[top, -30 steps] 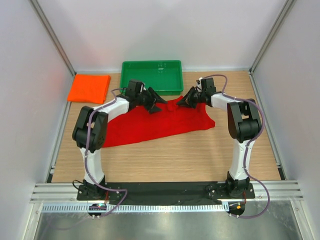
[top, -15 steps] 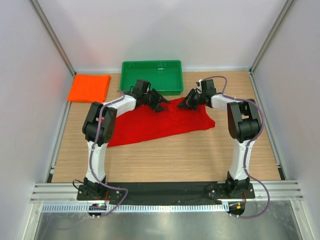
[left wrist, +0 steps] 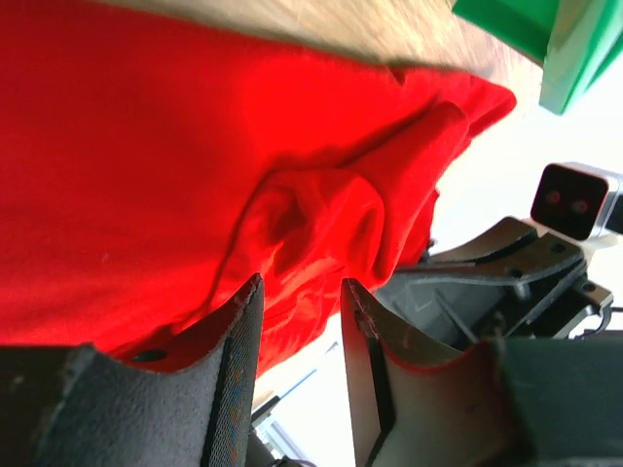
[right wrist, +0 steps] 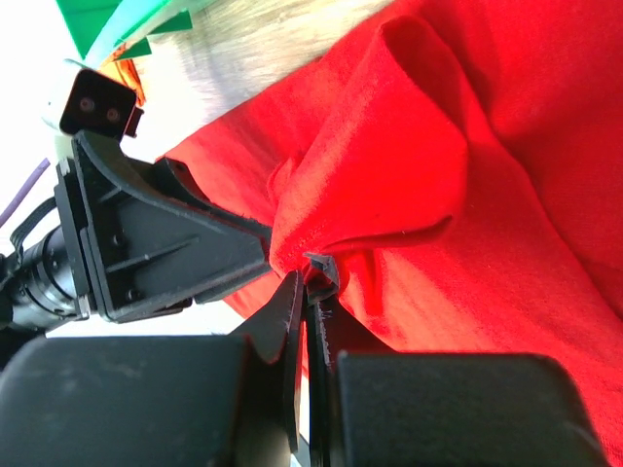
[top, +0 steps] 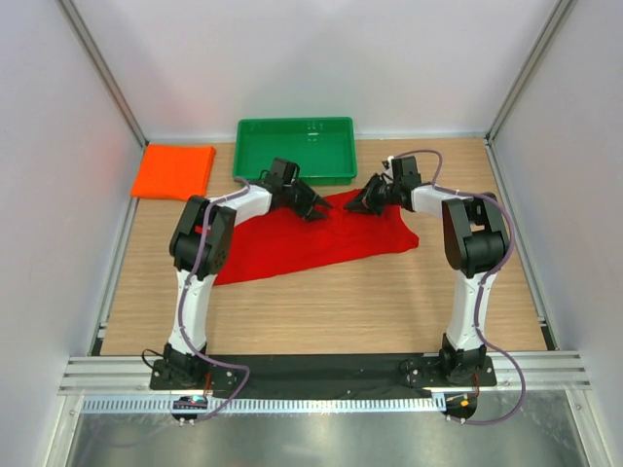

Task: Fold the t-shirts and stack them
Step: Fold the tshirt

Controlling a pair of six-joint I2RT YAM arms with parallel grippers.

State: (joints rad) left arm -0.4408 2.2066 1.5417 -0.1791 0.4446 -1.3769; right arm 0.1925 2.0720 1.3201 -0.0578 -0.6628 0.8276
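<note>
The red t-shirt (top: 311,238) lies spread and rumpled across the middle of the table. Its far edge is bunched up between the two grippers. My right gripper (top: 358,204) is shut on a fold of that far edge; in the right wrist view its jaws (right wrist: 316,268) pinch the red cloth (right wrist: 487,195). My left gripper (top: 316,207) is open just left of it. Its fingers (left wrist: 302,287) stand apart in front of the bunched cloth (left wrist: 321,204), with nothing between them. The orange t-shirt (top: 173,171) lies folded at the far left.
A green tray (top: 295,123) stands at the far edge, just behind both grippers; its corner shows in the left wrist view (left wrist: 574,49). Grey walls close in the table on three sides. Bare wood lies in front of the red shirt.
My left arm has swung right, bringing its gripper close to the right one. The shirt's left part has drawn in slightly. The right gripper has stayed put, holding the cloth.
</note>
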